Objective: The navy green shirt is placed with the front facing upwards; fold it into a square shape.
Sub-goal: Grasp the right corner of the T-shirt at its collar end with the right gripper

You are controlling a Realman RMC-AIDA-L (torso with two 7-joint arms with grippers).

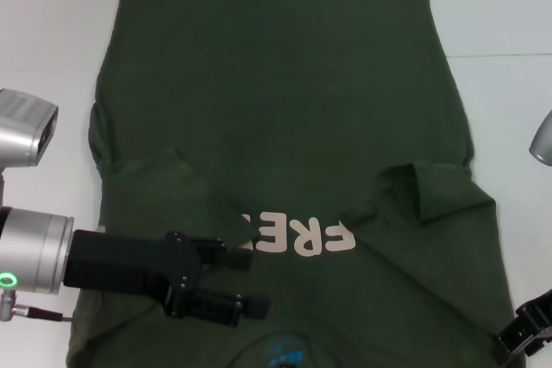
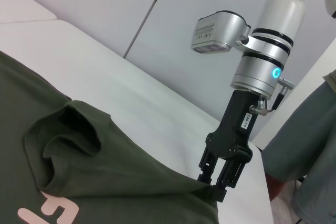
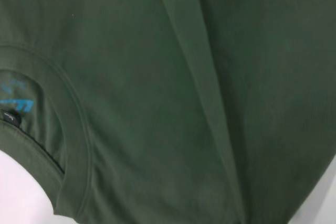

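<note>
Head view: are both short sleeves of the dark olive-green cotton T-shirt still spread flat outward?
No. Both sleeves of the dark olive-green cotton T-shirt lie folded inward over its front, the left one partly covering the pale lettering.

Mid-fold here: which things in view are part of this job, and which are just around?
Job:
- dark olive-green cotton T-shirt with pale lettering, both sleeves folded inward
- left hand, over the shirt's near left side
- right hand, at the shirt's near right edge

Just around:
- white table
- grey-clothed person beside the table
</note>
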